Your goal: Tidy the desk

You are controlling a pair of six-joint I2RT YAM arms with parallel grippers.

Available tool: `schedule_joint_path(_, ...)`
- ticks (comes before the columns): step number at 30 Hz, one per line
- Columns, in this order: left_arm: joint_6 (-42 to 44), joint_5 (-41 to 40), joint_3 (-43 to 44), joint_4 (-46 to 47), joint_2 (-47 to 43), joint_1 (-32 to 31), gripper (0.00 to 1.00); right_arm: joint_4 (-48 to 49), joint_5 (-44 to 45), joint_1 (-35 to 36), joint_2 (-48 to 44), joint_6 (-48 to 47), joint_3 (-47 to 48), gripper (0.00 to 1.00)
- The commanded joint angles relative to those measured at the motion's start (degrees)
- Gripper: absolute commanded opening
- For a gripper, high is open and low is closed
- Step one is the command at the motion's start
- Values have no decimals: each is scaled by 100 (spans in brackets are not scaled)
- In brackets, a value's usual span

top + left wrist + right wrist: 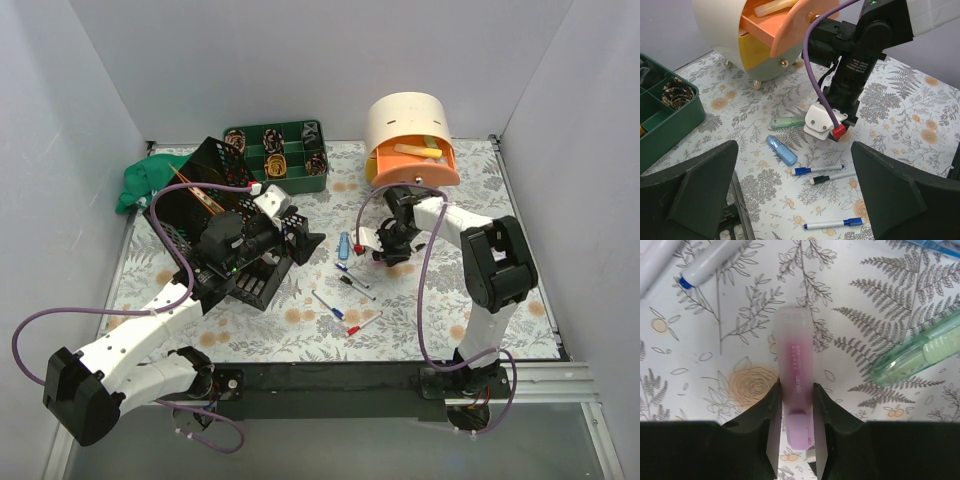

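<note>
Desk fills the overhead view from the black front rail to the back wall, its leaf-and-blossom print carrying everything else. Only from above do the black mesh rack at the left, the green cloth behind it and the whole green compartment tray show together. The left gripper hangs beside the rack, spread wide with nothing between its fingers; its own camera shows the two dark fingers far apart at the frame's sides. That same camera looks across at the right gripper, pointed down at the print, but a white camera block hides the fingertips, as the arm does from above. The right wrist view alone tells what they hold: the two black fingers press against either side of a pink highlighter that lies flat on the floral print, its frosted cap pointing away. Just right of it lies a pale green translucent pen, tilted, and a blue-tipped marker sits at upper left. From the left wrist, a blue capped stick lies near the green pen, with three markers scattered nearer. The cream round cabinet stands at the back right, its orange drawer pulled out; a yellow drawer beneath shows best from the left wrist.
</note>
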Motion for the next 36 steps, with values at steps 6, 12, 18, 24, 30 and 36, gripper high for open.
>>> schedule_joint_path(6,88,1,121,-19,-129,-8,98,160,-789,101,-1457,1465,-329,11)
schedule_joint_path(12,70,28,121,-19,-85,-17,98,19,-808,101,-2556,1898,172,8)
schedule_joint_path(18,70,10,121,-19,-59,-17,98,142,-80,58,-3023,2276,1270,9)
schedule_joint_path(24,97,-25,121,-36,-85,-17,98,362,186,-399,-2760,2346,2299,9)
schedule_joint_path(30,123,-43,121,-45,-102,-17,98,476,1,-979,-2215,2408,2914,11)
schedule_joint_path(36,141,-43,130,-54,-102,-17,98,538,-210,-1340,-1749,2408,3214,13)
